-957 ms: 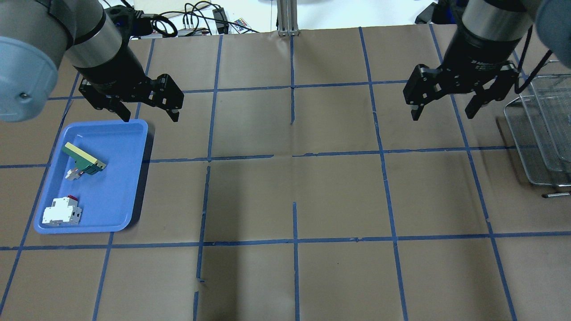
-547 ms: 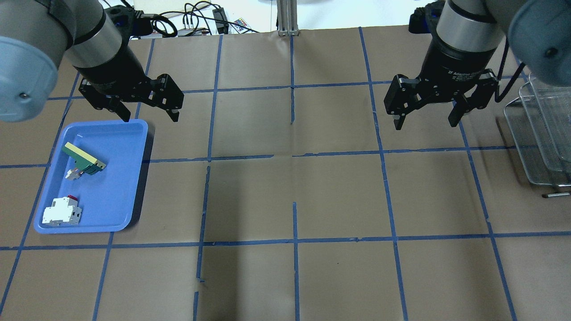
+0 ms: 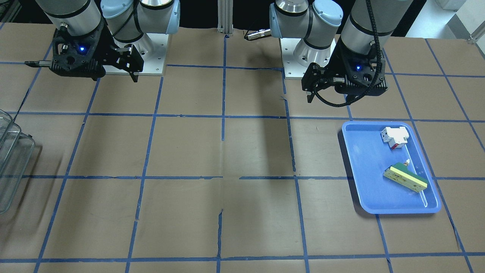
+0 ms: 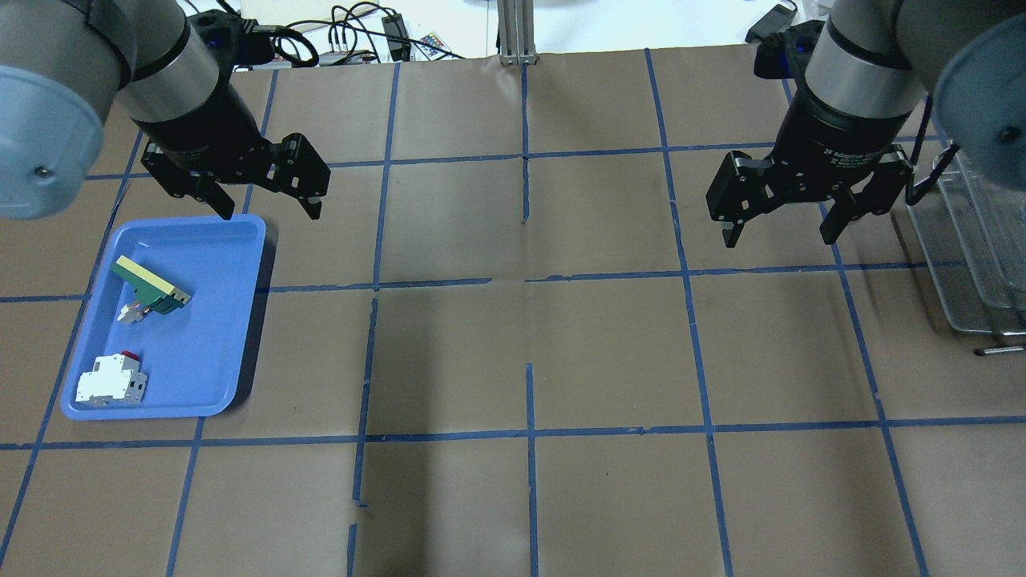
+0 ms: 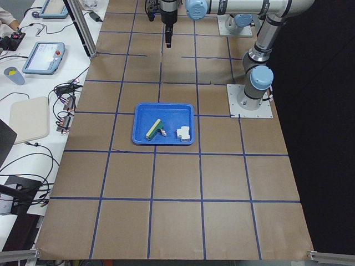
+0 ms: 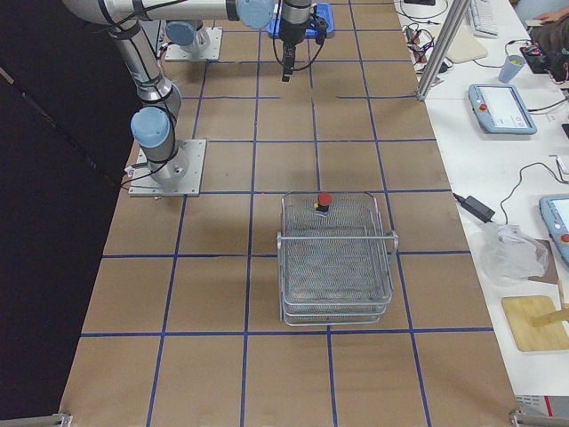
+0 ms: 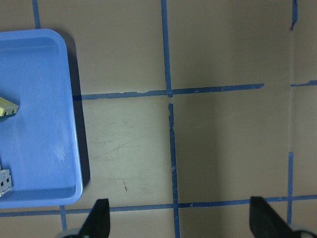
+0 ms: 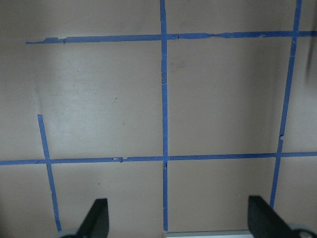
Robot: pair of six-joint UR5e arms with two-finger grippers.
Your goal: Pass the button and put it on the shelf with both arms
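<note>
The button (image 6: 324,201), with its red cap, sits on the top tier of the grey wire shelf (image 6: 338,267), at the end nearest the robot. It shows only in the exterior right view. The shelf also shows at the right edge of the overhead view (image 4: 974,240). My right gripper (image 4: 779,236) is open and empty, hovering over the table just left of the shelf. My left gripper (image 4: 271,212) is open and empty, just off the near right corner of the blue tray (image 4: 240,232). Both wrist views show wide-apart fingertips (image 7: 101,218) (image 8: 99,218) over bare paper.
The blue tray holds a green-and-cream block (image 4: 151,287) and a white-and-red boxy switch (image 4: 111,381). Brown paper with a blue tape grid covers the table (image 4: 529,336). Cables and devices lie beyond the far edge (image 4: 353,36).
My right gripper moved left away from the shelf, then slightly back right and nearer. It stayed open. The left arm has not moved.
</note>
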